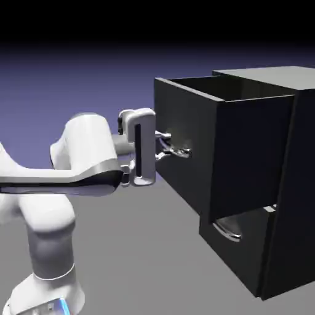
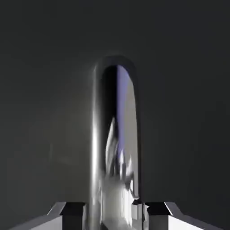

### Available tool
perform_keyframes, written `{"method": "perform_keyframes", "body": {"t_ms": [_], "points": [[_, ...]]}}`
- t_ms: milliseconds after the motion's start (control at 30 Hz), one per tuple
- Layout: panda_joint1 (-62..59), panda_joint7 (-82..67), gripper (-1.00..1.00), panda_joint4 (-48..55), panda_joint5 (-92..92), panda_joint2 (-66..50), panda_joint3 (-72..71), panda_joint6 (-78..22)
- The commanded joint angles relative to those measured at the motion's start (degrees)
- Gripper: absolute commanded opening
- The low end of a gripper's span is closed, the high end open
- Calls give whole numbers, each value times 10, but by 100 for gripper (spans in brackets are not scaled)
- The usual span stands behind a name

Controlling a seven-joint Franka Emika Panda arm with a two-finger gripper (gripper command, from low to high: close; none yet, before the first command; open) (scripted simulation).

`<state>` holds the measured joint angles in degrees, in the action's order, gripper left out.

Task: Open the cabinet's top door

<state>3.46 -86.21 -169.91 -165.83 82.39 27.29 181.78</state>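
The dark grey-black cabinet (image 1: pixel 283 184) stands at the right of the exterior view. Its top door (image 1: pixel 184 141), a drawer-like front, is pulled well out toward the arm, with its open top showing. My gripper (image 1: pixel 165 145) is shut on that door's curved chrome handle (image 1: pixel 179 151). In the hand view the chrome handle (image 2: pixel 116 148) runs up the middle, and my gripper (image 2: pixel 115 214) clamps it from both sides, with the grey fingertips (image 2: pixel 67 212) pressed against it. Dark door surface fills the rest of that view.
The lower front (image 1: pixel 243 246) stays in the cabinet body, with its own chrome handle (image 1: pixel 226 232) below the pulled-out drawer. The white arm (image 1: pixel 74 166) reaches in from the lower left over the grey floor (image 1: pixel 147 246).
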Motion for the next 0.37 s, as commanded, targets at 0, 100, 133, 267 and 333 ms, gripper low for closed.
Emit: {"method": "perform_keyframes", "body": {"t_ms": [0,100,133,267,333], "points": [[-17,3,-100,-5,0,21,-4,22],[-67,6,-100,-17,2,83,-9,90],[-84,8,-100,-20,2,104,-9,114],[-116,13,100,-23,0,143,-8,162],[-157,-33,100,-26,30,152,14,197]]}}
